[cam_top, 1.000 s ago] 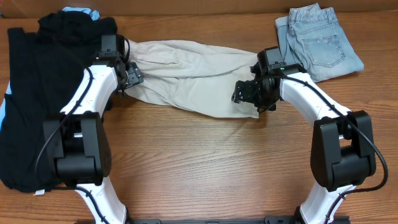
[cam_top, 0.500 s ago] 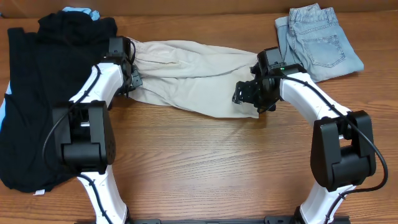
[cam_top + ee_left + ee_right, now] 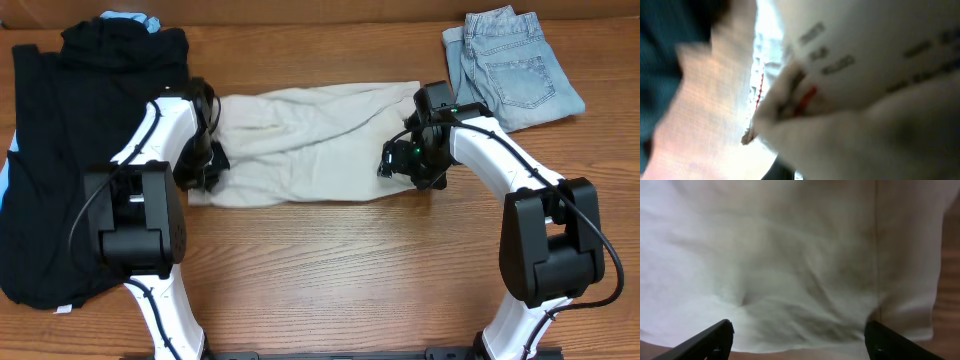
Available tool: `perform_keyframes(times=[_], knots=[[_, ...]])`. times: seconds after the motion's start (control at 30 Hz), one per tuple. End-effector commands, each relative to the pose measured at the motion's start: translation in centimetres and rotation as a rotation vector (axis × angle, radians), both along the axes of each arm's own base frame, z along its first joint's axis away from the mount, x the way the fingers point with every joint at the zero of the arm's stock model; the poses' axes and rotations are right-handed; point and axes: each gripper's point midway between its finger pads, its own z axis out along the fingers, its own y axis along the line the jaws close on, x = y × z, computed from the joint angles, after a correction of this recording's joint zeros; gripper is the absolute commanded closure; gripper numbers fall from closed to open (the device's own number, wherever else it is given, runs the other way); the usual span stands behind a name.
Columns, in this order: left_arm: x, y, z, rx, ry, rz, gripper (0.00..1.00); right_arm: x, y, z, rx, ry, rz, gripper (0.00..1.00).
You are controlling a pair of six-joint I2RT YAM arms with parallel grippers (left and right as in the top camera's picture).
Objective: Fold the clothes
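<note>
The clothes, cream-beige shorts (image 3: pixel 300 150), lie spread across the middle of the table (image 3: pixel 350 270). My left gripper (image 3: pixel 200 168) is at their left edge and shut on the cloth. In the left wrist view, blurred cream fabric (image 3: pixel 880 75) with a printed label and red stitching covers the middle and right of the frame and hides the fingers. My right gripper (image 3: pixel 395 165) hovers over the right end of the shorts. In the right wrist view its two black fingertips (image 3: pixel 715 337) stand wide apart, and the gripper (image 3: pixel 800 342) is open above wrinkled cloth (image 3: pixel 790 265) near its front hem.
A big black garment (image 3: pixel 70 150) covers the left side of the table, with a bit of light-blue cloth (image 3: pixel 125 17) showing at its far end. Folded light-blue denim shorts (image 3: pixel 515 65) lie at the far right. Bare wood runs along the front.
My left gripper shut on the shorts' left edge and pulled it toward the front. The cloth now lies wider and flatter. The right gripper barely moved.
</note>
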Motion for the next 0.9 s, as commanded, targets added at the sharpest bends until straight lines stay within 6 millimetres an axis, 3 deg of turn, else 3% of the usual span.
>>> perform_keyframes(times=[0.0,0.2,0.33,0.47,0.6,0.73,0.87], knots=[[-4.8,-1.0,-2.8,-0.059,0.224,-0.046,0.96,-0.6,0.1,0.7,0.008,0.013,0.013,0.15],[-7.0,-0.7,-1.3,-0.021,0.327,-0.098,0.96,-2.1,-0.2,0.7,-0.005,0.074,0.023,0.19],[-7.2,-1.4,0.3,-0.005,0.315,-0.131,0.96,-2.6,-0.3,1.6,-0.005,0.072,0.027,0.19],[-6.2,-2.5,3.7,0.005,0.183,-0.142,0.96,-2.4,-0.5,4.5,0.003,-0.002,0.03,0.18],[-5.1,-2.8,8.8,0.009,-0.021,-0.144,0.96,-2.4,-0.4,8.6,0.024,-0.133,0.076,0.12],[-4.2,-2.5,12.5,0.004,-0.2,-0.116,0.81,-2.4,-0.5,11.8,0.037,-0.243,0.107,0.08],[-3.4,-1.9,15.1,0.002,-0.336,-0.094,0.73,-1.6,-0.3,13.0,0.049,-0.312,0.106,0.07]])
